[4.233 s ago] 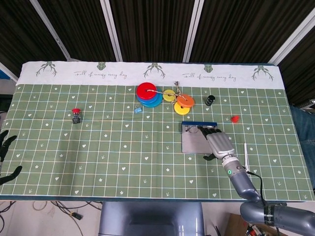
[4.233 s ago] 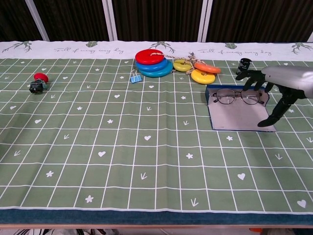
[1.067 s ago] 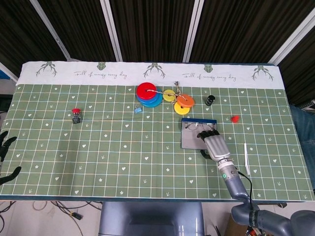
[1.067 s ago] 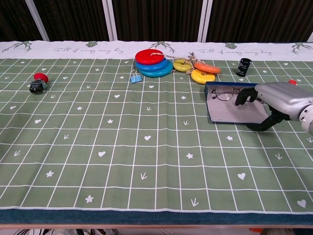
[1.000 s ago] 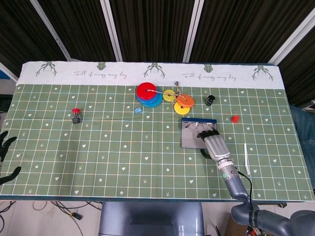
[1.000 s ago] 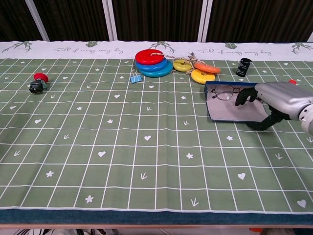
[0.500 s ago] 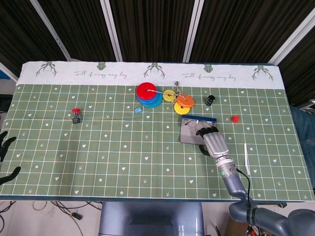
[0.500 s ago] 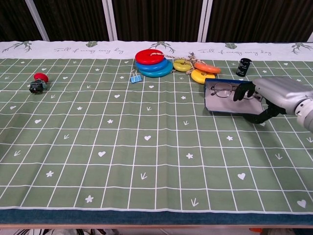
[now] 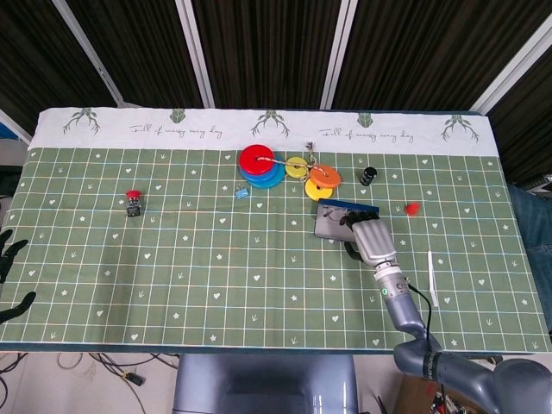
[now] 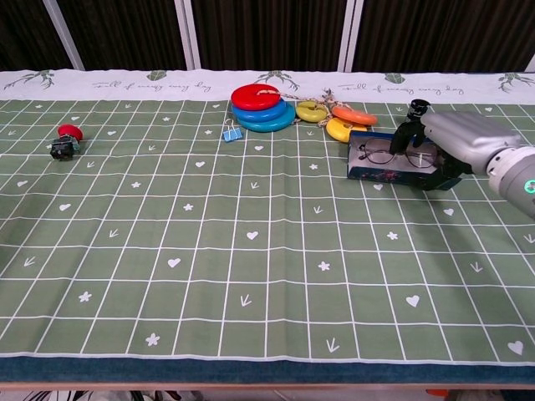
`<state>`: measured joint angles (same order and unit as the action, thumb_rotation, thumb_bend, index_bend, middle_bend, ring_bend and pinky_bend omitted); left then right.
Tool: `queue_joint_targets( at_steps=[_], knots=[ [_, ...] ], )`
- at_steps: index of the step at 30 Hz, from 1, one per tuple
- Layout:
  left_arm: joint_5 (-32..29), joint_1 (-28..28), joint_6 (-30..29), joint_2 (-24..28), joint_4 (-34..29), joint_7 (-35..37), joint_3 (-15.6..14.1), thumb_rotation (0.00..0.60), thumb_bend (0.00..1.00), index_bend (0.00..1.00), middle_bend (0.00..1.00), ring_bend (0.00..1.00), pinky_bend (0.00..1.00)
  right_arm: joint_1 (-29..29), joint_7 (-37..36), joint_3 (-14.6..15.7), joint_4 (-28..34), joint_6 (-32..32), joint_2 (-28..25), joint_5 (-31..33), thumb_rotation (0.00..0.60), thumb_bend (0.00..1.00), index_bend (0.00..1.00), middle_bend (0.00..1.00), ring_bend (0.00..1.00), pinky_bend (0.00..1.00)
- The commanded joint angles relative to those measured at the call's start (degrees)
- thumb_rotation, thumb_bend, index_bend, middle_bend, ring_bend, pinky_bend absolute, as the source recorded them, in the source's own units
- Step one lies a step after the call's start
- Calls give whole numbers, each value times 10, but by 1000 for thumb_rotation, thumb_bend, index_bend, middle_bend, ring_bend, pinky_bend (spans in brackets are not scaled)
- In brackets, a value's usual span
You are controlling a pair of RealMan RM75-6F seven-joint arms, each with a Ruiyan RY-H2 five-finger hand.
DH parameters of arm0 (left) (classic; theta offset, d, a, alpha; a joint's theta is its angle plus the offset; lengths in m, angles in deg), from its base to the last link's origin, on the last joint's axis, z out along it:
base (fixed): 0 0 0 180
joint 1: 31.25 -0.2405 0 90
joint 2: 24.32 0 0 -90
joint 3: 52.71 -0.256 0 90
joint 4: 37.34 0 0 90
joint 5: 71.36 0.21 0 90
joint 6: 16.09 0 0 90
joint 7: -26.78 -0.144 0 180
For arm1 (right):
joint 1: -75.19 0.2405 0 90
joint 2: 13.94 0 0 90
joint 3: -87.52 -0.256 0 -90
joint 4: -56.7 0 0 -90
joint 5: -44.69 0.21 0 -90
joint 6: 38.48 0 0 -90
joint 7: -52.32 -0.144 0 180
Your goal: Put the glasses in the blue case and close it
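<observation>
Clearly a light, stiff thing to handle: flat blue rectangular glasses case [image 10: 391, 166] with a grey lining, lying on the green-checked bench [image 10: 209, 251] just in front of the yellow and orange plastic rings [image 10: 344, 122], its near flap raised off the cloth in the chest view. Inside, thin wire-framed glasses [image 10: 378, 155], lenses lying near the far wall, fragile at bridge and arms, likely to bend or slip if pinched hard. Right hand [image 10: 447, 144] at the case's right end, dark fingers [image 10: 405, 136] curled over the rim beside the frame and thumb tucked low at the flap, so clamped on the case there, though how firm the hold is cannot be told. Best hold, by judgement: the flap's free edge, near its middle rather than at one corner, since so light a board case seems apt to skid or pivot on the smooth cloth under a one-sided push. Worth keeping fingers clear of the lenses as the flap folds over. Left hand [image 9: 12, 274] at the far left bench edge, well apart from everything, fingers spread and holding nothing.
</observation>
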<state>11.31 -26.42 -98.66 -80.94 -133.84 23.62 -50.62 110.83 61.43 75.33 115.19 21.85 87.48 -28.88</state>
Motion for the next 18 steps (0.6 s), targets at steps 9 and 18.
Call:
queue_joint_targets(
  at_steps=[9, 18],
  knots=[
    [-1, 0, 2, 2, -1, -1, -1, 600, 241, 129, 0, 0, 0, 5, -3, -5, -2, -5, 4, 6, 600, 460, 511, 334, 297, 237],
    [-2, 0, 3, 2, -2, -2, -1, 600, 241, 130, 0, 0, 0, 4, -6, -6, 6, -15, 0, 15, 600, 501, 543, 334, 298, 237]
  ],
)
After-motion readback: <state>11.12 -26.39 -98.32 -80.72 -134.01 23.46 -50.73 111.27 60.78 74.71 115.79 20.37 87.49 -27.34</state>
